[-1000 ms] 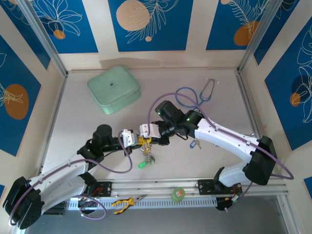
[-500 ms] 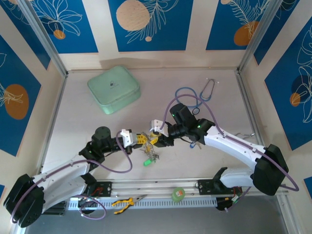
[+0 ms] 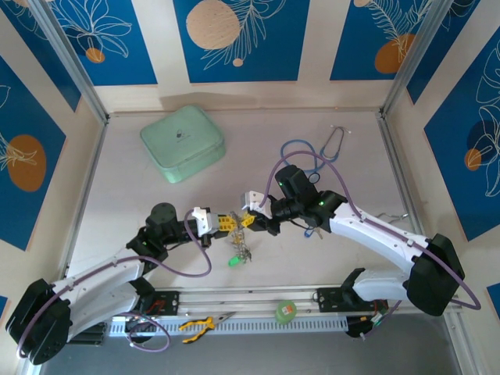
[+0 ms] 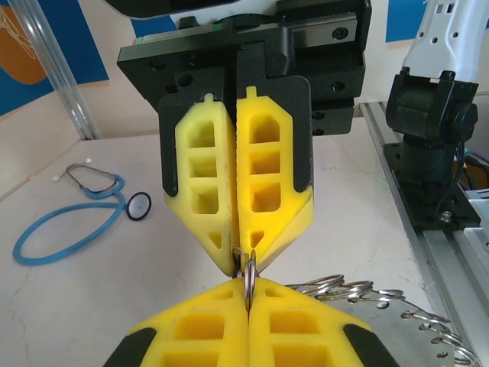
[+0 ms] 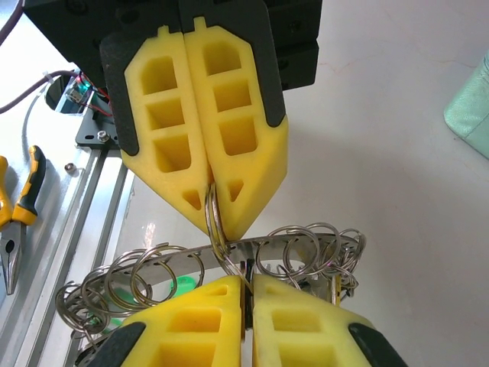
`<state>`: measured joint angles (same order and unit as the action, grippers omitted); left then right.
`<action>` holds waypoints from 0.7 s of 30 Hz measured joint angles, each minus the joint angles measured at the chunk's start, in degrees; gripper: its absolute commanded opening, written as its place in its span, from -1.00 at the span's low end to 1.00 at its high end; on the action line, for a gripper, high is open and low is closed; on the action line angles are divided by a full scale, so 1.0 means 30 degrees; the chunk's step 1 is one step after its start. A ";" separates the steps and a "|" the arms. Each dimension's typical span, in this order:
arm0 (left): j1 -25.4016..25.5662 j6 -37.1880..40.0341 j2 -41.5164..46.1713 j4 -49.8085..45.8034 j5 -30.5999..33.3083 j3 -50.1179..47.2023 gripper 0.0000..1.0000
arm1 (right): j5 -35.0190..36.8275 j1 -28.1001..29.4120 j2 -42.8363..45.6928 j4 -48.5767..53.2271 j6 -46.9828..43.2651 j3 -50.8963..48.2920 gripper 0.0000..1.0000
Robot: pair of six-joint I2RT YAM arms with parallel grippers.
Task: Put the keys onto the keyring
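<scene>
Left claw [image 5: 218, 225] is pinched fully shut on a small split ring [image 5: 221, 248]. Your right claw [image 5: 246, 284] meets it tip to tip, still slightly open at that same ring. Just below hangs the keyring [image 5: 290, 243], its rim crowded with loops, and a green-tagged key [image 3: 233, 262] dangles over the table [image 3: 141, 203].

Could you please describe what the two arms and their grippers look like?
Both the left arm and right arm have white links, black joints and a looping purple cable. The right arm carries small green lights. The left gripper and right gripper each have black-backed yellow jaws with lattice cut-outs, tapering to a wedge.
</scene>
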<state>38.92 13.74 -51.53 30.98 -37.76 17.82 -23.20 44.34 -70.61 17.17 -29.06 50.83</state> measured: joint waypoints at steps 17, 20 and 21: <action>0.0000 -0.1056 -0.0590 0.1413 -0.0707 -0.0022 -1.00 | -0.0350 -0.0080 -0.0401 -0.0168 0.0197 0.0036 -0.51; 0.0000 -0.1056 -0.0561 0.1515 -0.0707 -0.0022 -1.00 | -0.0364 -0.0313 0.0102 -0.0306 0.0291 -0.0182 -0.51; 0.0000 -0.1056 -0.0561 0.1566 -0.0707 -0.0022 -1.00 | -0.0408 -0.0379 0.0277 -0.0393 0.0350 -0.0321 -0.52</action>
<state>38.92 10.57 -53.21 35.68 -39.88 17.76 -24.43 43.20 -69.78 15.99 -28.01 49.87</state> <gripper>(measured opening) 0.040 0.247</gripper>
